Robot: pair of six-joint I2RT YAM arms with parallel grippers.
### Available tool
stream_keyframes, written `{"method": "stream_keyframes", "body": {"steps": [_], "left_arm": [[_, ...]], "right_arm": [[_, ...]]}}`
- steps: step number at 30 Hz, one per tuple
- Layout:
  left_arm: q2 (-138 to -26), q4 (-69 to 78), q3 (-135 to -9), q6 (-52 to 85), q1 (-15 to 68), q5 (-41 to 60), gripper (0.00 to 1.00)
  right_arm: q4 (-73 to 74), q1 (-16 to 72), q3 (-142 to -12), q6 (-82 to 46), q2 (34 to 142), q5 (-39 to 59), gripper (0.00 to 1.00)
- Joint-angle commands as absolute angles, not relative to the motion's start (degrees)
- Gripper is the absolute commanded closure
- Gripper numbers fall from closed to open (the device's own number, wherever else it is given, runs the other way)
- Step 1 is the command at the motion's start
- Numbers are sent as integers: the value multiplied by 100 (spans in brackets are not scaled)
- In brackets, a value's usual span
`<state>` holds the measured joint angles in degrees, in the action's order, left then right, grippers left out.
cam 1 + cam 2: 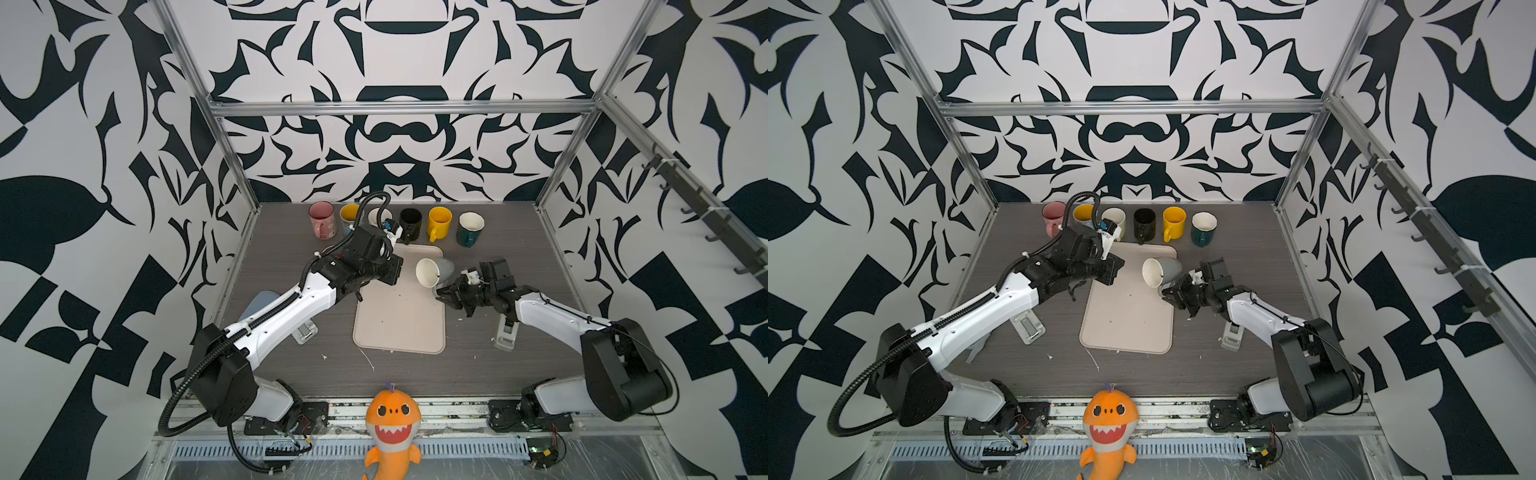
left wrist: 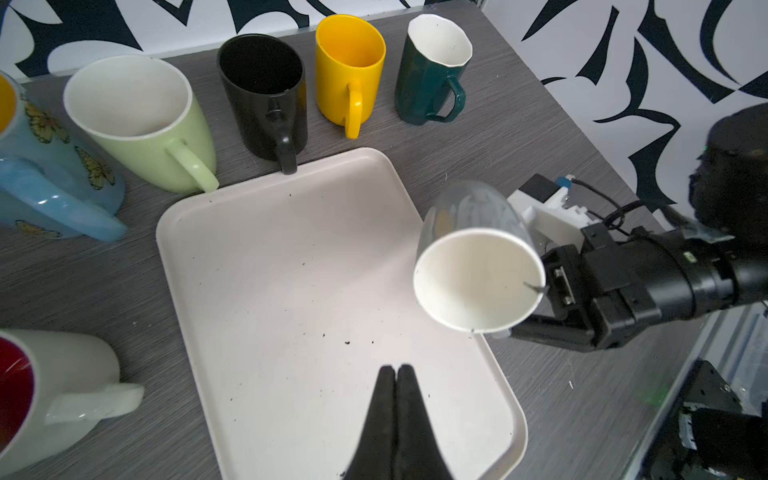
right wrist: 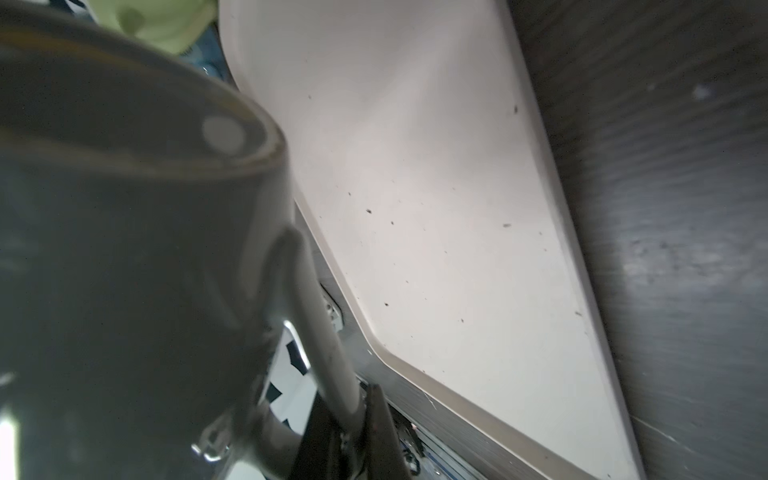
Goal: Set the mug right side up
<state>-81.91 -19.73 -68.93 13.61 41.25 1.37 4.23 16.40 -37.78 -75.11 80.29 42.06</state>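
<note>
Right end effector (image 1: 441, 292) is pinching the grey mug (image 1: 434, 271) by its handle, mug tipped sideways over the tray (image 2: 291, 249) edge. Left end effector (image 2: 397, 376) is pressed together, empty.

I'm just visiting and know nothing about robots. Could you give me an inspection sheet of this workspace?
Surface: grey table, beige tray in the middle, dark specks on it.
Job's things: grey mug held over the tray's edge, tipped sideways.
Clutter: six upright mugs along the back; white scraps on the table; orange shark plush in front.
Tools: right tool shut on the grey mug's handle; left tool shut, empty, above the tray.
Cables: black ribbed hose along the left arm.
Surroundings: metal frame, patterned walls, hook rail on the right.
</note>
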Motion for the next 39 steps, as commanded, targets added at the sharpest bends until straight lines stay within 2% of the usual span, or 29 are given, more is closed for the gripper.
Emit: {"method": "stream_keyframes", "body": {"steps": [1, 8, 16, 26, 29, 30, 32, 34, 39], "left_arm": [[-8100, -1946, -6838, 1345, 4104, 19, 100], [-8147, -1939, -6908, 1332, 4090, 0, 100], [-8221, -1960, -7013, 1349, 4078, -13, 100], [-8269, -2026, -7092, 1367, 4078, -48, 100], [-8230, -2032, -7118, 1360, 4078, -134, 100], [-8202, -2034, -7132, 1350, 4078, -164, 100], [-8112, -2031, -7158, 1306, 4079, -238, 100], [-7991, -2019, -7163, 1243, 4067, -337, 100], [-7733, -1856, -7117, 1063, 4034, -523, 100]], "right_arm": [[2169, 1390, -3660, -8510, 8042, 4738, 100], [4477, 939, -3228, -10101, 8646, 5003, 100], [8164, 850, -2952, -12157, 10330, 4753, 100], [8153, 830, -3061, -11915, 10404, 4785, 100], [6837, 832, -3181, -11045, 9746, 4860, 100], [5763, 835, -3300, -10384, 9315, 4880, 100], [2687, 828, -3855, -8514, 8367, 4675, 100], [-270, 834, -4763, -6589, 7528, 3913, 100], [-1952, 848, -5625, -5407, 6689, 3160, 100]]}}
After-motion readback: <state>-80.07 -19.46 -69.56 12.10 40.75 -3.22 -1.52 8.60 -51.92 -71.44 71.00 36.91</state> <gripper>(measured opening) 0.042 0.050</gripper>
